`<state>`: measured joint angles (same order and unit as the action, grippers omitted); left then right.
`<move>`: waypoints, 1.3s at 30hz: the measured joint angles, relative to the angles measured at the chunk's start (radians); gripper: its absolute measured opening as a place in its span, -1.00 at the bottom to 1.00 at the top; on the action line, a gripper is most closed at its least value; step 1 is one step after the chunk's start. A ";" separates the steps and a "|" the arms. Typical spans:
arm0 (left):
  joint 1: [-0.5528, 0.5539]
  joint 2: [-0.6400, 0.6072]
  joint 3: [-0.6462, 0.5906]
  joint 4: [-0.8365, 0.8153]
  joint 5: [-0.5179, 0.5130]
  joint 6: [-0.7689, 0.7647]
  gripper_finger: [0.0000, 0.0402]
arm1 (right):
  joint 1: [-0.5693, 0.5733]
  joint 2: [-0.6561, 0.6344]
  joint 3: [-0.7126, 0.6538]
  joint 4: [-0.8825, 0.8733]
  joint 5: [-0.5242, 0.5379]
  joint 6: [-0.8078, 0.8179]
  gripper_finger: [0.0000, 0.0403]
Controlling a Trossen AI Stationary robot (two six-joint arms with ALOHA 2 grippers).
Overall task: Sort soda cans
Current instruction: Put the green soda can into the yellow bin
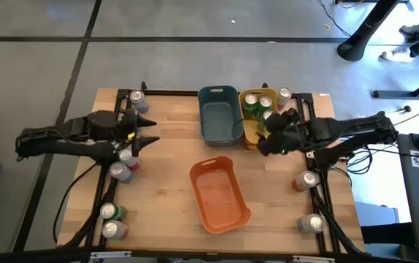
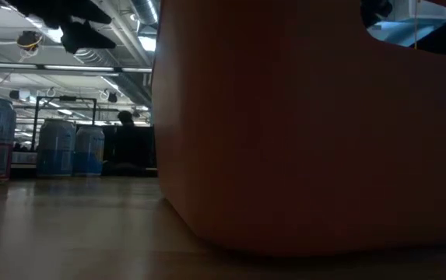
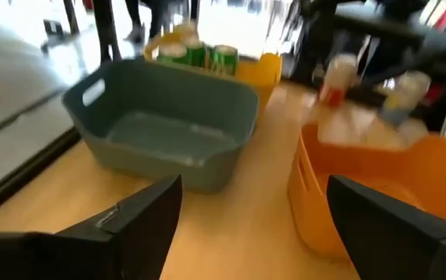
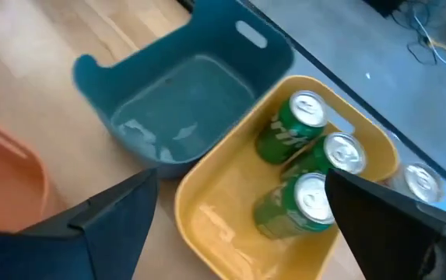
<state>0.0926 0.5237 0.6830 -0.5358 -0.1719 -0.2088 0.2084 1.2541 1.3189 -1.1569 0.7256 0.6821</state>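
Orange bin (image 2: 308,132) stood nearest and empty; your open left gripper (image 1: 149,134) held nothing, so centre it squarely over the silver can (image 1: 126,155) beside it before closing.

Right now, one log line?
left gripper: open, empty | right gripper: open over yellow bin | three green cans binned
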 joint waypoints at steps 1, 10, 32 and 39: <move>-0.004 0.028 0.041 -0.044 0.000 -0.006 0.53 | 0.008 0.000 -0.015 0.017 0.003 0.000 0.82; -0.046 0.205 0.301 -0.415 0.000 -0.141 0.52 | 0.036 0.000 -0.157 0.154 0.008 0.002 0.82; -0.007 0.278 0.316 -0.647 0.038 -0.392 0.71 | 0.034 0.000 -0.235 0.252 0.053 -0.051 0.82; -0.053 0.291 0.328 -0.392 0.141 -0.302 0.71 | 0.034 0.000 -0.235 0.279 0.053 -0.065 0.82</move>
<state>0.0392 0.8146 1.0115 -0.9275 -0.0313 -0.5112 0.2420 1.2541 1.0840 -0.8783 0.7784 0.6167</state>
